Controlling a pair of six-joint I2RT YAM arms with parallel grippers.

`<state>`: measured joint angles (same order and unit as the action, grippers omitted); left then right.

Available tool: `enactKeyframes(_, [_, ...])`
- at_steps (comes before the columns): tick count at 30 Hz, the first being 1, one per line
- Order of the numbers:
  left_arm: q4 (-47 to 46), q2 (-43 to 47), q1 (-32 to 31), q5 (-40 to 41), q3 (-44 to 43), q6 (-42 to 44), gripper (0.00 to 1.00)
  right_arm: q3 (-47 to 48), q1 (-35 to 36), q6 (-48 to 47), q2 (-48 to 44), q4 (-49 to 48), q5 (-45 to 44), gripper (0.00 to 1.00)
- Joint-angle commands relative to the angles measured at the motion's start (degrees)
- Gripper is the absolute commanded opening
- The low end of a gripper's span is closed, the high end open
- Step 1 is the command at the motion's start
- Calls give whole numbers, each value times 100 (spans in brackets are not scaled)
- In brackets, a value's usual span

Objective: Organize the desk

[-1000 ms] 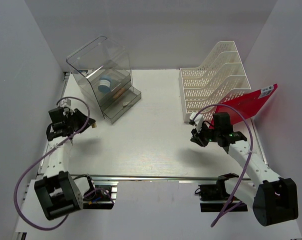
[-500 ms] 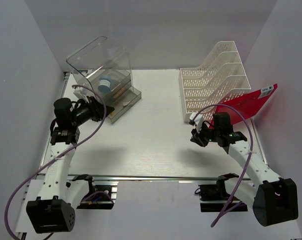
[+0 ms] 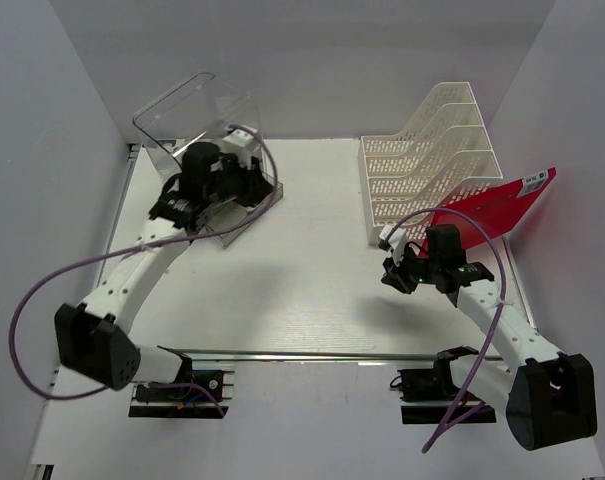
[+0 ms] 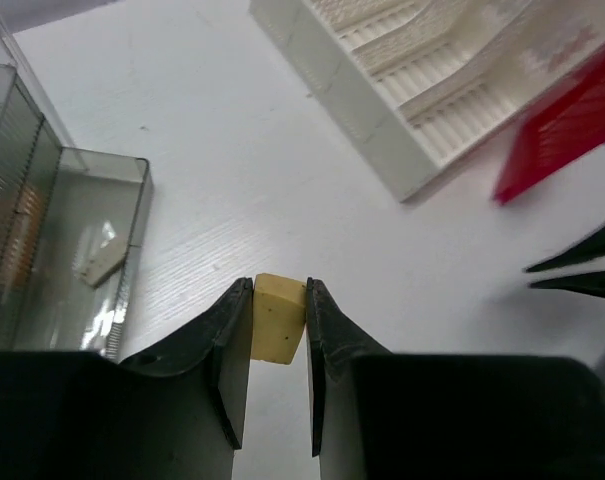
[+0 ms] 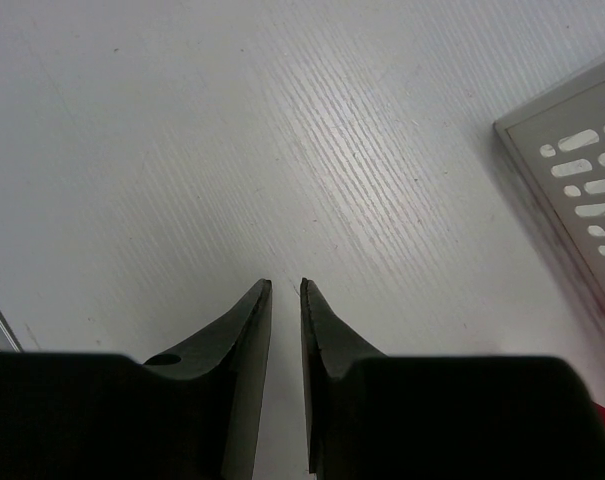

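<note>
White desk [image 3: 312, 270], finely ribbed in parallel lines, with a silver rail [image 3: 312, 353] along its edge. The cream file rack [image 3: 432, 160] is patterned with rows of slots. The folder [image 3: 502, 205] is bright red with a white label [image 3: 534, 181]. The drawer box [image 3: 182, 115] is clear, smoke-tinted plastic. A pale yellow, faintly speckled block [image 4: 279, 320] shows between the black fingers [image 4: 232, 340] of the left gripper [image 4: 279, 287]. Purple cables [image 3: 13, 335] trail from white arms [image 3: 132, 275].
</note>
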<state>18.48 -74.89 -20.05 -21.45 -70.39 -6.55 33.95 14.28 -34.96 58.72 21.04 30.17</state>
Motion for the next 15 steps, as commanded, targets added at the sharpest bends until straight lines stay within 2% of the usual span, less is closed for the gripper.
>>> enactKeyframes(1, [762,-716,-620,1895,-562,1074,0,24,-13,-72,34,-38,32,24])
enactKeyframes(2, [797,-859,-727,2639,-703,1207,0,23,-13,-64,34,-21,24,24])
enactKeyframes(6, [351,-1352,-1000,4076,-600,1970,0,23,-13,-72,17,-21,15,24])
enactKeyframes(10, [-719,-1545,-1071,4702,-143,2833,0,23,-13,-90,8,-12,24,23])
enactKeyframes(15, [-1505,-1844,-948,4756,184,3633,0,32,-13,-107,-36,6,32,23])
